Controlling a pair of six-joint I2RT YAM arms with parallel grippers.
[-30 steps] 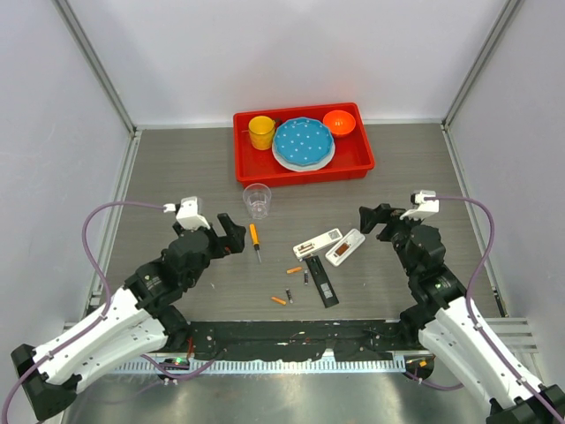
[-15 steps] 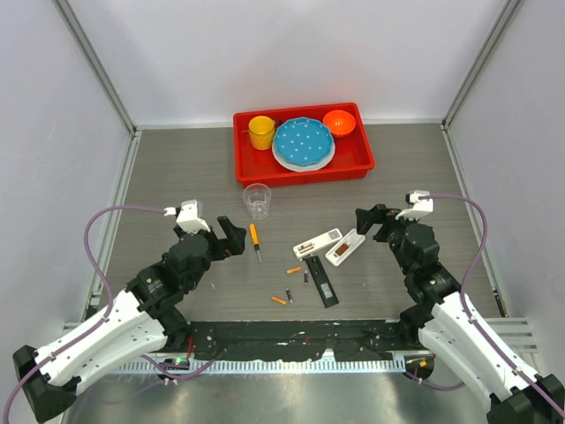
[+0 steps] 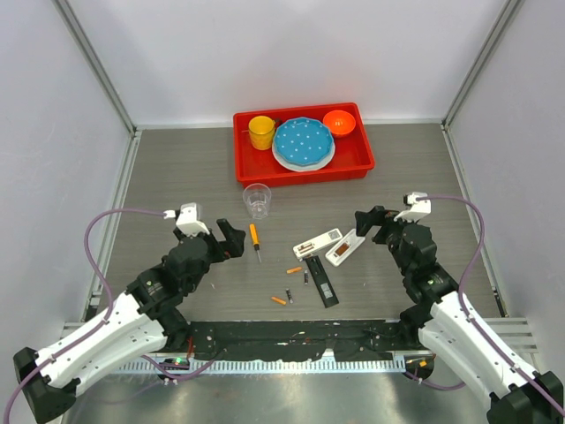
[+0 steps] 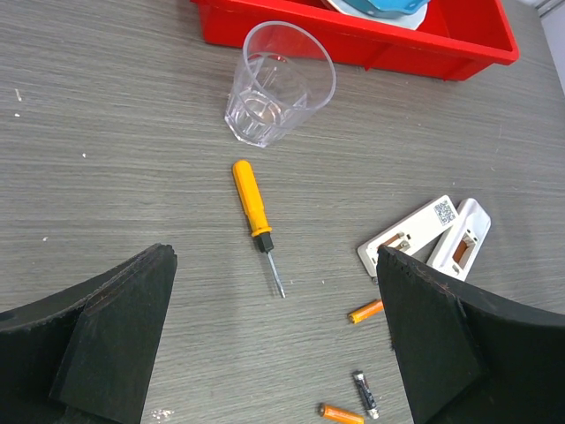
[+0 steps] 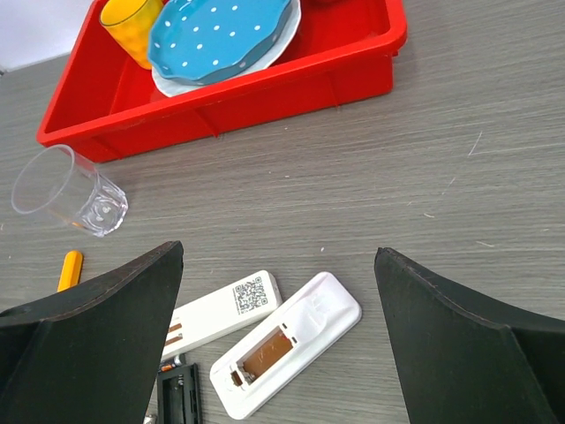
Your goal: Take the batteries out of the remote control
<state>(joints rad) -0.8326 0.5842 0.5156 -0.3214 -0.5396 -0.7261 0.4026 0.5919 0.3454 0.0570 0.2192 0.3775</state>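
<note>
From above, the left pincer [image 3: 231,240] and the right pincer [image 3: 367,223] both hover over the desk [image 3: 177,177] with jaws spread wide and nothing between them. Four batteries [image 3: 294,269] lie loose on the desk between the arms (two orange, two dark), on the arms' side of two white remotes, the labelled remote [image 3: 318,241] and the open remote [image 3: 345,247], which rest side by side at an angle; a black slab [image 3: 321,284], cover or third remote I cannot tell, lies just beside the cells; an orange-handled screwdriver [image 3: 254,237] sits near the left pincer. In the left wrist view, the spread fingers [image 4: 106,344] frame the screwdriver, a clear glass [image 4: 279,84] and three of the batteries, none of them touched. In the right wrist view, the fingers [image 5: 88,336] stand wide apart over both remotes; the open remote lies back-up with its bay uncovered, and something brownish shows in the bay, perhaps a cell left inside, perhaps only the bay's floor; it is too small to tell. As I judge it, the unloading has not visibly begun, though four cells are out on the desk; the next step is to check that bay and the labelled remote's open end, and to pull any cell that remains.
</note>
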